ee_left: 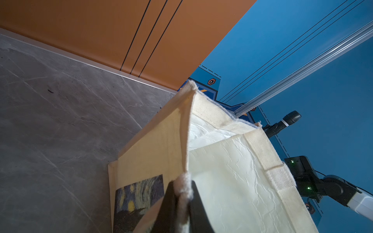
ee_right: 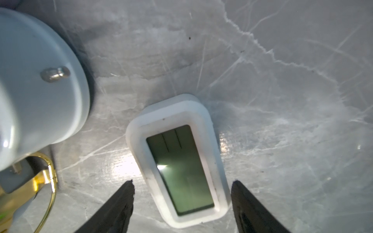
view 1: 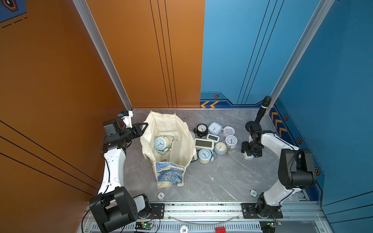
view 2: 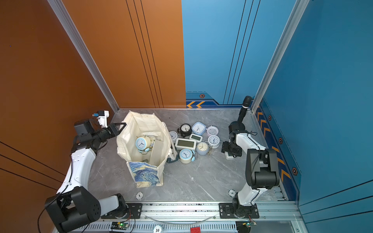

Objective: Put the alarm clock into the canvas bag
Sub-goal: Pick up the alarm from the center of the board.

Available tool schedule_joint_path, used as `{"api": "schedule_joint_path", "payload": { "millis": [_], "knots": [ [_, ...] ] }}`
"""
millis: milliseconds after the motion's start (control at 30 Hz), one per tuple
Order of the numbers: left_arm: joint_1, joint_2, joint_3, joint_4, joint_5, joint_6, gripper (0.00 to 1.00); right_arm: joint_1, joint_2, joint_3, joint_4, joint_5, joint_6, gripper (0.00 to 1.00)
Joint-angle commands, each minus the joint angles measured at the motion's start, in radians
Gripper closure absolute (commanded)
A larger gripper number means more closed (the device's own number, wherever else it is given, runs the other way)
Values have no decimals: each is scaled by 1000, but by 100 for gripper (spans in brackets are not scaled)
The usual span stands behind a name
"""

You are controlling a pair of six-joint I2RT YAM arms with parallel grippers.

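The left gripper (ee_left: 181, 193) is clamped on the rim of the canvas bag (view 1: 161, 121), holding its mouth wide. A blue-faced clock (view 1: 160, 143) and others already lie inside. A heap of clocks (view 1: 203, 143) waits on the bench (view 1: 222, 177) between the bag and the right gripper (ee_right: 181, 201). Its jaws stand wide astride a white digital alarm clock (ee_right: 177, 161), not yet gripping it. Grasp, carry and drop remain.

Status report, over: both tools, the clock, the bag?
Left tool shut on canvas bag rim. Right tool open, astride white digital clock. Grey-blue clock close beside.
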Motion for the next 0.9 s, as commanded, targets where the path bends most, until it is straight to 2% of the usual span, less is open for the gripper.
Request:
{"api": "schedule_joint_path", "payload": {
  "millis": [0,533,867],
  "knots": [
    [7,-16,-10,25,-5,-2,100,-11,17,-12,10,-20,-10,26],
    [7,-21,-10,25,-4,-2,100,-17,75,7,18,-32,-11,31],
    [9,-21,-11,25,-3,-4,100,-17,67,4,16,-21,-11,40]
  ]
}}
